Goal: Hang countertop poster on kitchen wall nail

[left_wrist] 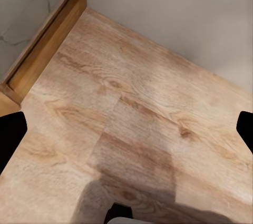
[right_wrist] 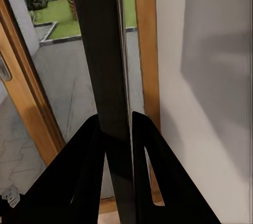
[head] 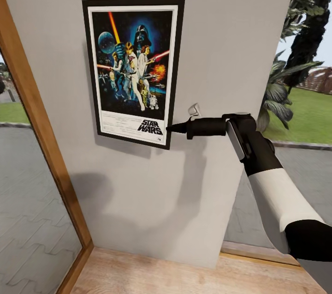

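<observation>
While the black-framed, white-bordered Star Wars poster (head: 133, 71) is held out in front of the plain light-grey wall (head: 221, 54), the right gripper (head: 171, 129) pinches its lower right edge; the right wrist view shows the dark frame edge (right_wrist: 105, 76) clamped between both black fingers (right_wrist: 153, 171). A wood-framed glass panel (head: 32, 114) borders the wall. The left gripper's fingers (left_wrist: 10, 134) stand spread wide over the pale wood plank floor (left_wrist: 137, 124), holding nothing.

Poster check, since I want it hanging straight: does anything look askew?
Yes. The poster is held tilted in front of the grey wall, its bottom edge sloping down toward the right gripper, which is shut on its lower right edge. Nothing looks damaged.
</observation>
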